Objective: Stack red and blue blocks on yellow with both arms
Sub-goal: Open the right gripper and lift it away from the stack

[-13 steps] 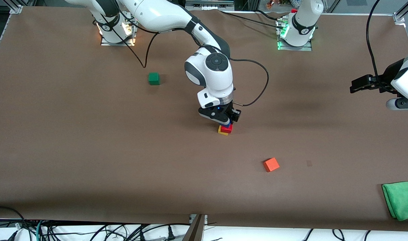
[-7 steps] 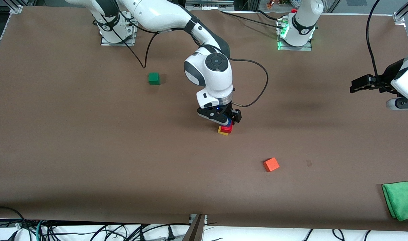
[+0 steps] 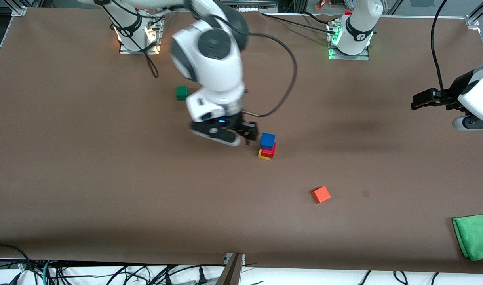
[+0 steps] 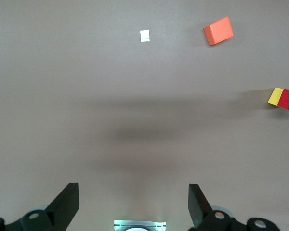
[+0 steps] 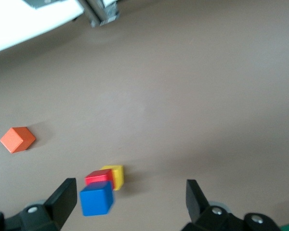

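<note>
1. Standing mid-table, the blue block (image 3: pixel 267 140) tops the red block (image 3: pixel 269 151), which sits on the yellow block (image 3: pixel 263 154).
2. The right wrist view shows the right gripper (image 5: pixel 127 202) with fingers spread wide and empty, raised over bare table just beside the stack.
3. The left wrist view shows the left gripper (image 4: pixel 133 204) wide open and empty; that arm waits at its table end.
4. Open brown table (image 3: pixel 107 190) surrounds the stack; the orange block (image 3: pixel 321 194) lies nearer the camera, the green block (image 3: pixel 181 92) farther.
</note>
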Robot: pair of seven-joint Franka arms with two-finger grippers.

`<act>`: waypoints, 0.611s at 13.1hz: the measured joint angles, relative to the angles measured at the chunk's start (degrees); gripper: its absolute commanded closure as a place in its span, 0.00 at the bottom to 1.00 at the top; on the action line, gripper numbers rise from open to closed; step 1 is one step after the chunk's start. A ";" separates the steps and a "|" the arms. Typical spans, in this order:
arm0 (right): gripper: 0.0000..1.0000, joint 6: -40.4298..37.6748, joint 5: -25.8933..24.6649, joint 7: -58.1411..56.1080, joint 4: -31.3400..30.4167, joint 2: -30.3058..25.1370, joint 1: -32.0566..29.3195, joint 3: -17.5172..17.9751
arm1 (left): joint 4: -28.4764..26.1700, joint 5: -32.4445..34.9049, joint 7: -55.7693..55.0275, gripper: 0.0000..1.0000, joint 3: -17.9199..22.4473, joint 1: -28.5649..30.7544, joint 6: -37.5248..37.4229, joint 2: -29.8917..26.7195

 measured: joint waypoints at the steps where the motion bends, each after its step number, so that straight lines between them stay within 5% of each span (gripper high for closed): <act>1: 0.00 -3.84 1.91 -5.02 -0.43 -2.45 -2.96 -0.07 | 0.00 0.00 0.00 0.00 0.01 -0.02 0.00 0.00; 4: 0.00 -9.24 4.18 -14.97 -6.61 -10.15 -10.49 -0.33 | 0.00 0.00 0.00 0.00 0.03 -0.03 0.00 0.00; 8: 0.00 -8.68 4.33 -26.45 -28.35 -26.72 -12.95 -5.29 | 0.00 0.00 0.00 0.00 0.05 -0.03 0.01 0.03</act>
